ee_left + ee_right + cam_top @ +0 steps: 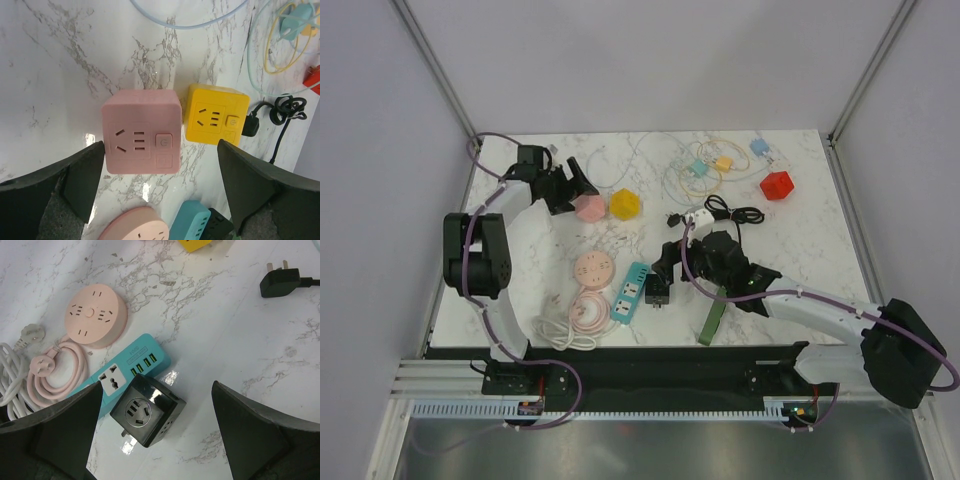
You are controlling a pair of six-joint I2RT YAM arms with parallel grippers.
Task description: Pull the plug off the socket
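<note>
A pink cube socket (141, 132) lies on the marble table, with nothing plugged into its face. My left gripper (161, 150) is open around its near end, the left finger beside its edge and the right finger well clear. A yellow cube socket (216, 116) sits just right of it. A black cube adapter (148, 410) lies on its side against the teal power strip (135, 360), one bare prong showing. My right gripper (157, 390) hangs open above that adapter. A black plug (280, 282) on a black cable lies loose with its pins bare.
A round pink socket (593, 268) with a coiled pink cord and a white cable (563, 330) lies near the front left. A red cube (777, 185), small blue and yellow adapters and looped cables (705, 170) are at the back. A green strap (711, 320) lies by the right arm.
</note>
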